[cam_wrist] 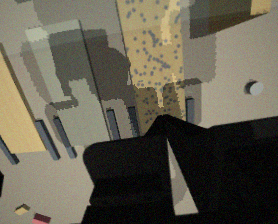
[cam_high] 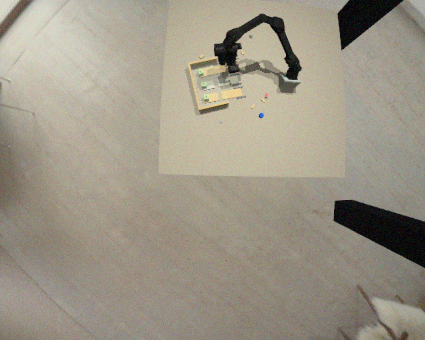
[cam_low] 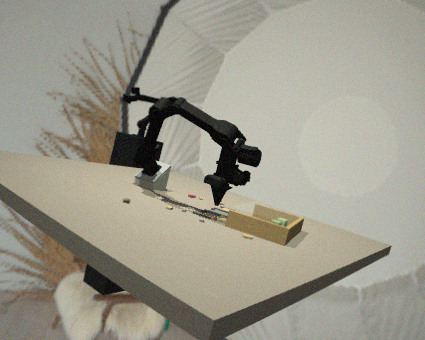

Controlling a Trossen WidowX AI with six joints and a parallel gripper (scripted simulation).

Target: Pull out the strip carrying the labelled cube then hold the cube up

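My gripper [cam_high: 233, 70] [cam_low: 217, 204] [cam_wrist: 162, 119] is shut and empty. Its tips are over the near end of the speckled yellow strip [cam_wrist: 150, 55] [cam_high: 214, 69]; whether they touch it I cannot tell. The pale grey-green strip [cam_wrist: 82, 120] lies beside it, and the plain yellow strip [cam_wrist: 19, 117] [cam_high: 232, 93] beyond that. Both of these show a gap along their length in the top view; the speckled one shows none, though the arm hides part. Green cubes [cam_high: 201, 72] [cam_high: 204, 84] [cam_high: 206, 97] sit at the strips' far ends. Their labels are not readable.
A yellow-walled tray [cam_high: 194, 87] [cam_low: 257, 228] surrounds the strips' far parts. Blue-grey posts [cam_wrist: 47, 140] [cam_wrist: 190, 110] stand beside the near ends. A blue piece [cam_high: 261, 115], a red piece [cam_high: 266, 95] [cam_wrist: 41, 218] and a pale disc [cam_wrist: 256, 88] lie around on the table.
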